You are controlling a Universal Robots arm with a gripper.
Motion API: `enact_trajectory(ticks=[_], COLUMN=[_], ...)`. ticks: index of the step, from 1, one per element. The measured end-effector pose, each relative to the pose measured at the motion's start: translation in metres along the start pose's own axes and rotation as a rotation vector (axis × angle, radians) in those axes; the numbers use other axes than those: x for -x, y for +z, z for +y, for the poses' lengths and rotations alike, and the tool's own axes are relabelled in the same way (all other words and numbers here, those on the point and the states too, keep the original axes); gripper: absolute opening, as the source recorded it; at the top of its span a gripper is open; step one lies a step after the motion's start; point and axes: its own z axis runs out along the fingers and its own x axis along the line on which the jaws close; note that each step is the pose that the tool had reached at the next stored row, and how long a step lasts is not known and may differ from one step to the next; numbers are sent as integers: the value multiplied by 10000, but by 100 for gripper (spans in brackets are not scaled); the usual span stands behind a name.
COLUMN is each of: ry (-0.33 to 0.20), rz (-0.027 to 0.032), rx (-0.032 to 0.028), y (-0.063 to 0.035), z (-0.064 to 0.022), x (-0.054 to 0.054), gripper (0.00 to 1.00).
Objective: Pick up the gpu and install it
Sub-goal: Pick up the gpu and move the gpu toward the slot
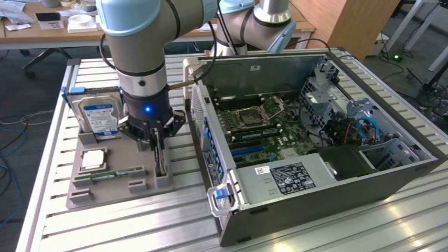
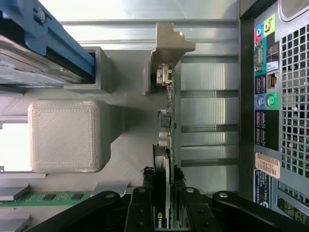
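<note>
Black two-finger gripper (image 1: 158, 143) (image 2: 163, 173) is clamped on the thin dark gpu card (image 1: 162, 164) (image 2: 167, 121), which stands on edge in a slot of the grey printed holder tray (image 1: 119, 153), on the tray's side nearest the open black computer case (image 1: 315, 131). A green-and-white logo shows on the card, its lettering partly readable. At the tray's opposite side stands a blue-labelled hard drive (image 1: 98, 118). The case's rear carries an orange barcode sticker (image 2: 267, 166).

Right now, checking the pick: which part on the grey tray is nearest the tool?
The gpu, standing on edge and clamped in the tool; the hard drive and memory stick sit apart, untouched.
</note>
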Motion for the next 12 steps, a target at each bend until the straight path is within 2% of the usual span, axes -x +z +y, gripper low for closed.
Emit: enact_trajectory(ticks=[12], ry=[-81], rz=[3], rx=[2], y=[-7], z=[0], x=[0], gripper=[26])
